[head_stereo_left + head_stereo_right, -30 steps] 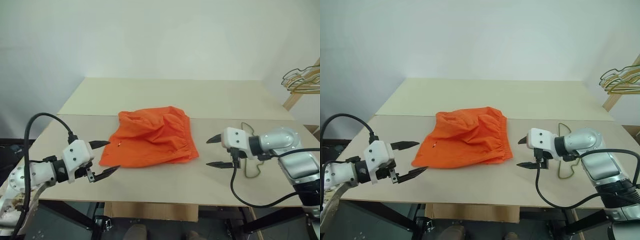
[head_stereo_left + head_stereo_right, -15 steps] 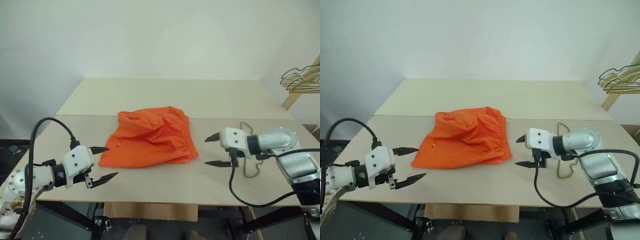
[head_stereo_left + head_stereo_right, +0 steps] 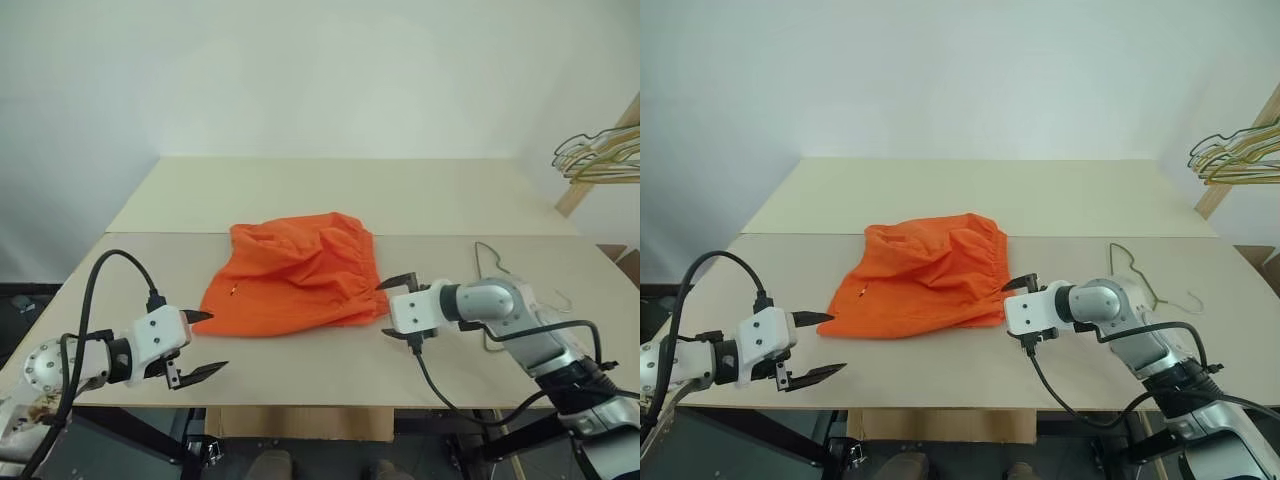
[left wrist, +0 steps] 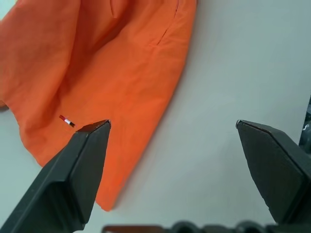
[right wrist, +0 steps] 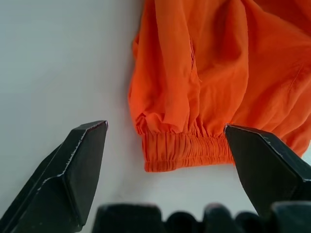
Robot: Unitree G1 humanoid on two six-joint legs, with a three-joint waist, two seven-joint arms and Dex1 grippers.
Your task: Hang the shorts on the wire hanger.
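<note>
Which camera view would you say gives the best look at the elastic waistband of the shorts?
The right wrist view: the gathered waistband of the shorts lies close between the open right hand's fingers. Both eye views show it small, beside that hand. The left wrist view shows the opposite hem, not the waistband.

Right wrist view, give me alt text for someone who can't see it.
The right gripper hangs open over the gathered waistband corner of the orange shorts, a black finger on either side, not gripping. The shorts lie wrinkled on a pale table.
</note>
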